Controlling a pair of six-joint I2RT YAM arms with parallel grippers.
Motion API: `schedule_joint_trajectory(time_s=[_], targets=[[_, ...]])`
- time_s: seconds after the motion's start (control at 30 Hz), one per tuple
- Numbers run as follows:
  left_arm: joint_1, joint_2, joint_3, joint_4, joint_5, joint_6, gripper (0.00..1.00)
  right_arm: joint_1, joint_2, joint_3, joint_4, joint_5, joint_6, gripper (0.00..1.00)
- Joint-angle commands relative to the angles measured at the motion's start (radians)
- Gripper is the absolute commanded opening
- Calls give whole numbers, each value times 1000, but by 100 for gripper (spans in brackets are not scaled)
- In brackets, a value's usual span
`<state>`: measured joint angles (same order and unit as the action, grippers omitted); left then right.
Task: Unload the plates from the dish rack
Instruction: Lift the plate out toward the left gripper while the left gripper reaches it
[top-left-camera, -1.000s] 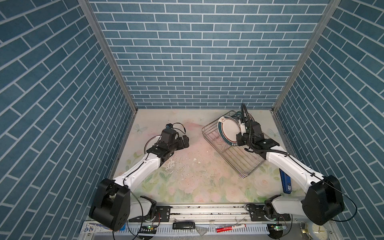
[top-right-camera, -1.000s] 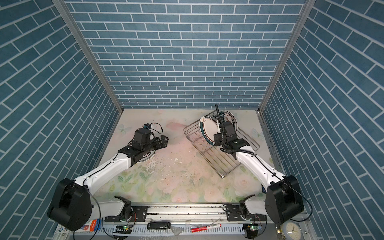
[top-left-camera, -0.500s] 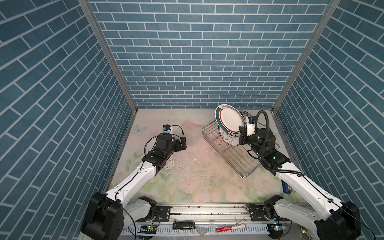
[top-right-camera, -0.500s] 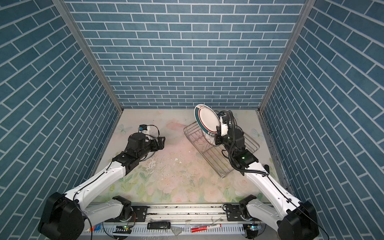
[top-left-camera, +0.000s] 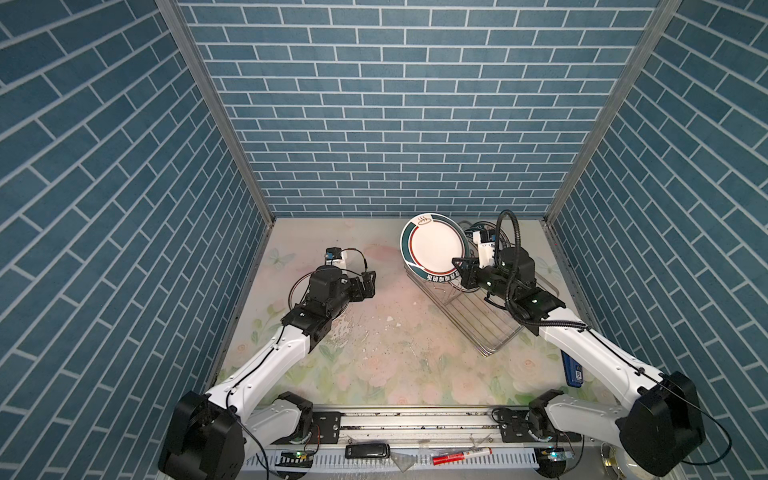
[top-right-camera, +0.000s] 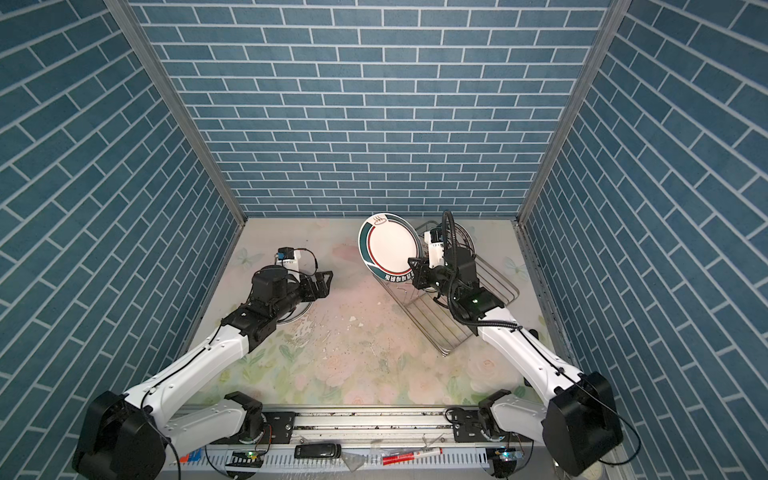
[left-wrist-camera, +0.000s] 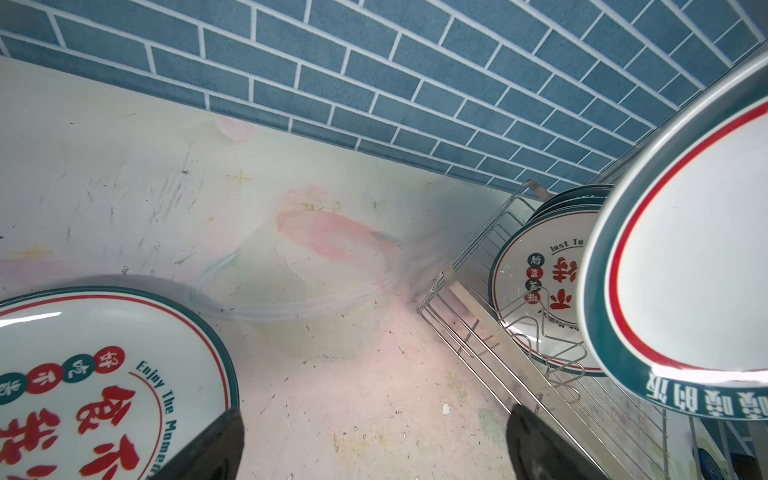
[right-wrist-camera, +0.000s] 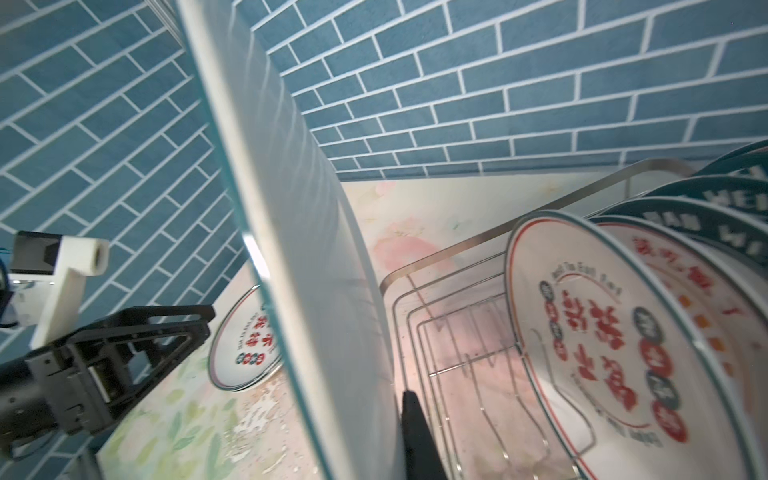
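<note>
A: Where is the right pincer (top-left-camera: 462, 271)?

B: It is above the far left corner of the shiny silver wire dish rack (top-left-camera: 492, 328), as both top views show it. Its jaws are closed firmly on the lower rim of a round white plate with a dark green rim and a thin red ring (top-left-camera: 434, 248), close to the white lettering. This plate stands on its edge, a little tilted, with its face turned toward the other arm.

A: What does the right wrist camera show?

B: The held plate (right-wrist-camera: 307, 249) is seen almost edge-on, with one dark finger (right-wrist-camera: 415, 440) just beside its plain back side.

A: Are there plates in the rack?

B: Yes. A white plate with red characters and small round red and green marks (right-wrist-camera: 602, 340) leans in the zigzag slots. Behind it stand more plates with dark green lettered rims (right-wrist-camera: 706, 224). How many they are, I cannot tell.

A: And the left pincer (top-left-camera: 368, 284)?

B: Its jaws are spread wide and nothing is between them. It hangs over the pale flower-printed bench (top-left-camera: 395, 357), pointing toward the rack, apart from the held plate. Just beside it, flat on the bench, lies another white plate with red characters and the words "Enjoy The Moment" (left-wrist-camera: 104, 374) around its centre. The left arm covers most of it in the top views.
</note>
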<state>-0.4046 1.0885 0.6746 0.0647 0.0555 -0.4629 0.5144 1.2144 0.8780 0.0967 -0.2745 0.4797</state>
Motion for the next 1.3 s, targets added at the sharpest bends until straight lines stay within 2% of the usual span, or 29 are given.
schedule_joint_trajectory(time_s=[0.0,0.23,0.67,0.83,1.0,1.17,1.27], targets=[[-4,-50,-11,1,32,-8,99,-13,58,87,26,-180,197,0],[-4,-73,-18,20,90,-44,99,-18,197,101,149,-336,391,0],[-5,27,15,74,240,-89,99,-19,330,64,471,-512,650,0],[0,30,7,100,265,-116,99,-16,341,62,466,-516,641,0],[12,52,0,138,291,-151,94,-4,331,77,397,-503,582,0],[40,74,-27,229,337,-210,76,28,318,107,271,-462,487,0],[41,70,-17,210,336,-206,69,47,319,116,240,-448,456,0]])
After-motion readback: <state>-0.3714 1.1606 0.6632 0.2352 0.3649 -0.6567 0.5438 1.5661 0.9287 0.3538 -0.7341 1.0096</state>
